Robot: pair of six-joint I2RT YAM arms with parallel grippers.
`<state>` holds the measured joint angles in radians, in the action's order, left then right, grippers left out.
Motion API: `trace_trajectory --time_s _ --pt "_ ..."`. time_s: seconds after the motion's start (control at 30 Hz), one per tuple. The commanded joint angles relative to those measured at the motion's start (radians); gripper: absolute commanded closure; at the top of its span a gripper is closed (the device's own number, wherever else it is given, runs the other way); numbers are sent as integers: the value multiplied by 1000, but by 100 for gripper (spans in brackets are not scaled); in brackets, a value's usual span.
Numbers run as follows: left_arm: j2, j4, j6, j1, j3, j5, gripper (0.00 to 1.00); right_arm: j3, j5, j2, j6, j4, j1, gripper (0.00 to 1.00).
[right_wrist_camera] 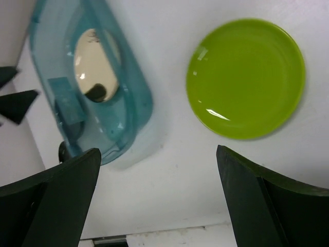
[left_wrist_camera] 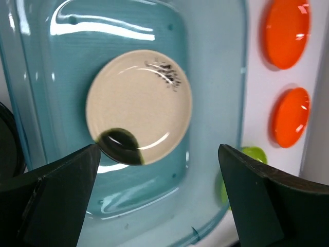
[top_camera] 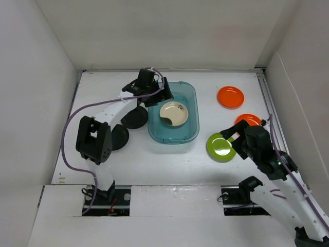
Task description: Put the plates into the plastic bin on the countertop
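Hanging with jaws spread wide and nothing between them, the left gripper [top_camera: 154, 93] hovers over the far left end of the bin [top_camera: 191, 98]. Below it, in the wrist view, the beige plate [left_wrist_camera: 139, 108] lies flat on the bin floor. It has small dark marks near one edge and a larger dark blotch at the opposite edge. Two black plates [top_camera: 134, 117] lie on the countertop [top_camera: 169, 164] just left of the bin, partly under the left arm, one nearer the arm bases than the other.

The right gripper [right_wrist_camera: 158, 150] is also released and empty, its fingers [right_wrist_camera: 56, 200] wide apart, held above the countertop close by the green plate [right_wrist_camera: 245, 77]. That plate lies flat just right of the bin's near right corner, not touching it. Two orange plates [top_camera: 230, 96] lie further right. One is toward the far wall; the other is beside the right gripper, just behind the green plate.
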<state>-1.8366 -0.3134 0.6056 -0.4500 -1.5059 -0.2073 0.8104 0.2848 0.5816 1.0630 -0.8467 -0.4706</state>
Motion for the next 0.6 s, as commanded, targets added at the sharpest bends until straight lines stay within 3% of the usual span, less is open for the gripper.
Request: trace_trajectory --time_s 0.0,0.23,0.43,0.5,0.57 --pt "161 -3 -43 -30 -80 -9 0 -71 54 1 253 -66 6 0" --pt "332 -96 -72 -30 -85 115 0 -200 102 -11 459 -138 6 3" --pt "448 -107 -72 -30 16 164 0 -287 102 101 497 -52 6 6" --pt "464 -96 -72 -30 53 164 0 -298 113 144 525 -17 6 16" --pt "476 -72 -72 -30 76 151 0 -307 122 191 537 11 6 16"
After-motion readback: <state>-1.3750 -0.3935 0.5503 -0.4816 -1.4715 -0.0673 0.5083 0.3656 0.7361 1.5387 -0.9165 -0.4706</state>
